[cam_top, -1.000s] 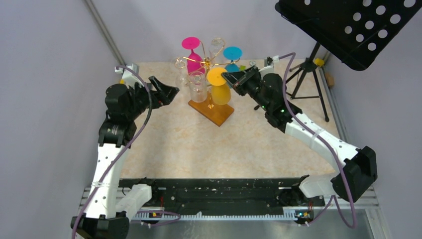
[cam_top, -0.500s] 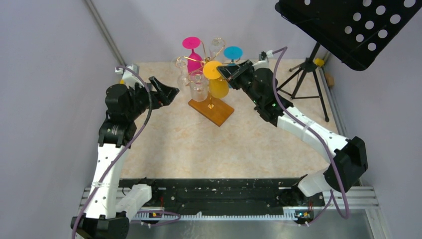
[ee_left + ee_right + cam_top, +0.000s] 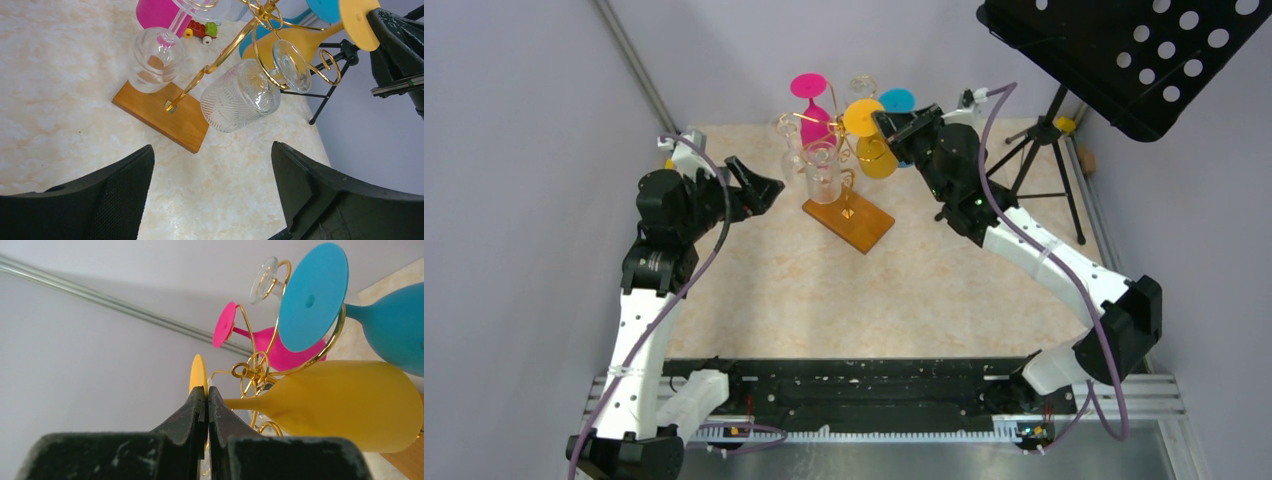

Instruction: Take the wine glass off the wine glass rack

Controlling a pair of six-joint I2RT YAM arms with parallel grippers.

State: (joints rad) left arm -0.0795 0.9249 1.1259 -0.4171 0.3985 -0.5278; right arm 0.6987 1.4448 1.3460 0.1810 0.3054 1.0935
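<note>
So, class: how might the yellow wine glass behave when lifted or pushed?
The yellow wine glass is probably bowl-heavy: its big bowl dwarfs the thin stem. Laid down, the round bowl would likely roll. That stem may snap.

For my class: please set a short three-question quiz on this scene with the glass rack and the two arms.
1. True or false: the left fingers are shut on a clear glass.
2. Which glass do the right fingers pinch by its foot? A pink glass, B blue glass, C yellow glass.
3. What colour is the rack's base?
Key: 1 false, they are open and hold nothing; 2 C; 3 orange-brown.
</note>
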